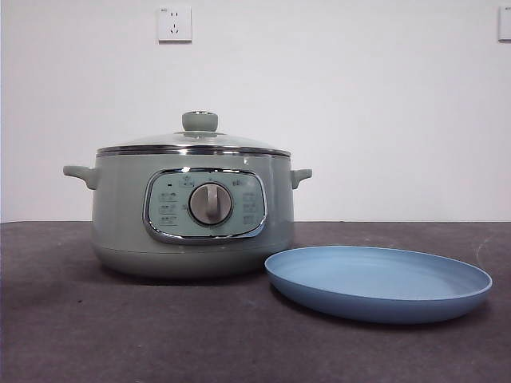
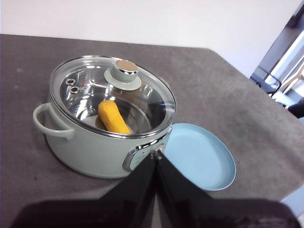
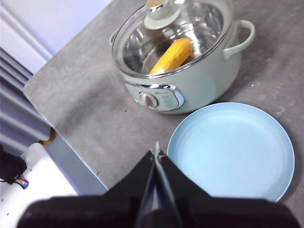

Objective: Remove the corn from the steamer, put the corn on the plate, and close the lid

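The sage-green steamer point(image 1: 192, 219) stands on the dark table, left of centre, with its glass lid point(image 1: 194, 142) closed on it. Through the lid the yellow-orange corn point(image 2: 113, 117) lies inside the pot; it also shows in the right wrist view point(image 3: 172, 55). The light-blue plate point(image 1: 378, 282) sits empty just right of the steamer, near its base. My left gripper point(image 2: 156, 155) is shut and empty, held back above the table near the steamer's control panel side. My right gripper point(image 3: 156, 153) is shut and empty, held above the table near the plate's edge point(image 3: 228, 152). Neither gripper shows in the front view.
A white wall with a socket point(image 1: 175, 24) stands behind the table. The table's edge point(image 3: 57, 137) runs close to the steamer's panel side in the right wrist view. Bare dark tabletop point(image 1: 120, 327) lies in front of the steamer.
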